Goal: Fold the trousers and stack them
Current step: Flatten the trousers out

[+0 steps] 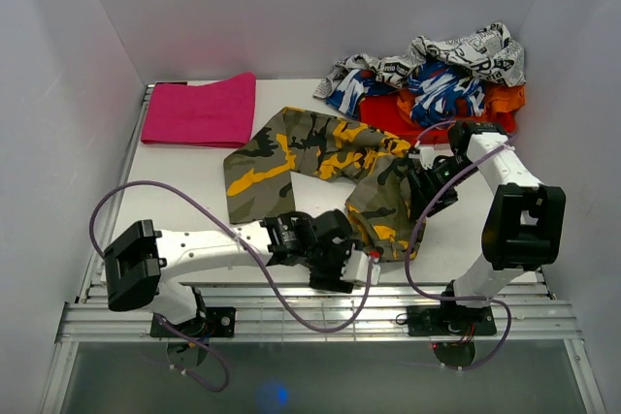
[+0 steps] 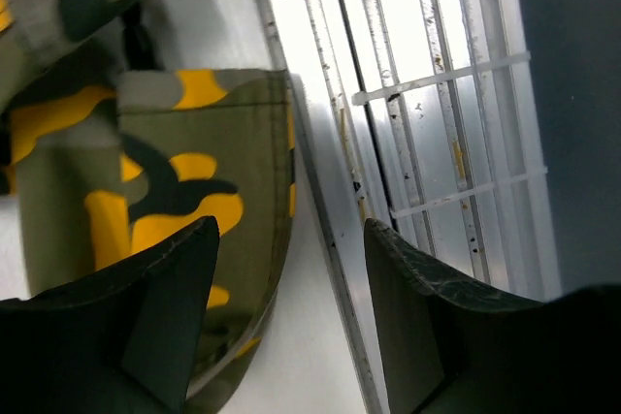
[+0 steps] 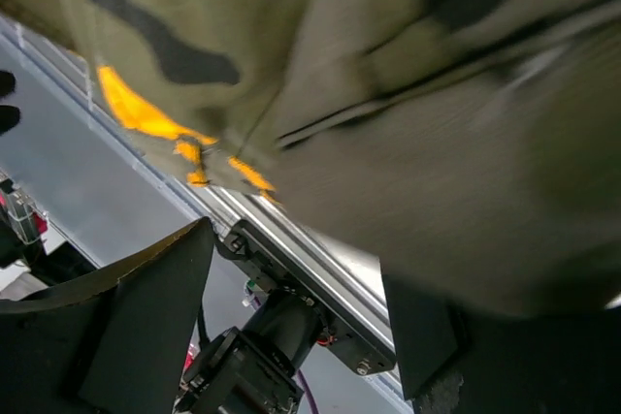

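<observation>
On the white-walled table point(image 1: 194, 170) the trousers point(image 1: 312, 147) sprawl, left fingers point(image 2: 146, 322) and right fingers point(image 3: 136, 332) apart.

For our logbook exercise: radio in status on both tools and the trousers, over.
Left tool open, right tool open. Trousers rumpled on table, not neatly folded. Clothes pile close behind them.

Plain white walls point(image 1: 310, 7) enclose a white table point(image 1: 179, 176), metal rails point(image 1: 291, 322) along its near edge

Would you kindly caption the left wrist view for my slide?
Left fingers open above the trousers hem at the table edge.
</observation>
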`<move>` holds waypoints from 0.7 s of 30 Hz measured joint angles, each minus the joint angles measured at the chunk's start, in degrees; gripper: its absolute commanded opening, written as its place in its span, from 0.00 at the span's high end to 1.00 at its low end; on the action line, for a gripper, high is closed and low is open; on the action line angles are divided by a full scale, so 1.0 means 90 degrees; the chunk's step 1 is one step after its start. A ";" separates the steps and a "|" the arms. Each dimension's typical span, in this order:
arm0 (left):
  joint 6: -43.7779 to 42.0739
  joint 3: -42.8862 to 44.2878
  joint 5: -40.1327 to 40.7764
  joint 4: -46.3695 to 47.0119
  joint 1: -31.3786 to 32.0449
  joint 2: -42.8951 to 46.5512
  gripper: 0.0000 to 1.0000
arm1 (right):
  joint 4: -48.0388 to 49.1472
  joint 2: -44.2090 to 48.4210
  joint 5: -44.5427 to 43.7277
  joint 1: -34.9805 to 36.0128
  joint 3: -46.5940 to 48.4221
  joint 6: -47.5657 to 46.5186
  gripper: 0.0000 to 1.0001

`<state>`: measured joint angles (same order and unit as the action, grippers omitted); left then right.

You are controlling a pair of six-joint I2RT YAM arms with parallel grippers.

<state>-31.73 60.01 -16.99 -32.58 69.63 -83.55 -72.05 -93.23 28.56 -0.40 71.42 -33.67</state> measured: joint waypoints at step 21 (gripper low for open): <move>-0.1404 -0.0867 0.2596 0.1824 0.1035 -0.1139 0.75 | 0.0576 -0.0520 -0.0350 -0.0036 -0.0634 0.0029 0.49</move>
<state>-44.36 52.21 6.37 -16.16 78.94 -93.80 -66.87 -97.91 25.41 -0.73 65.71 -33.41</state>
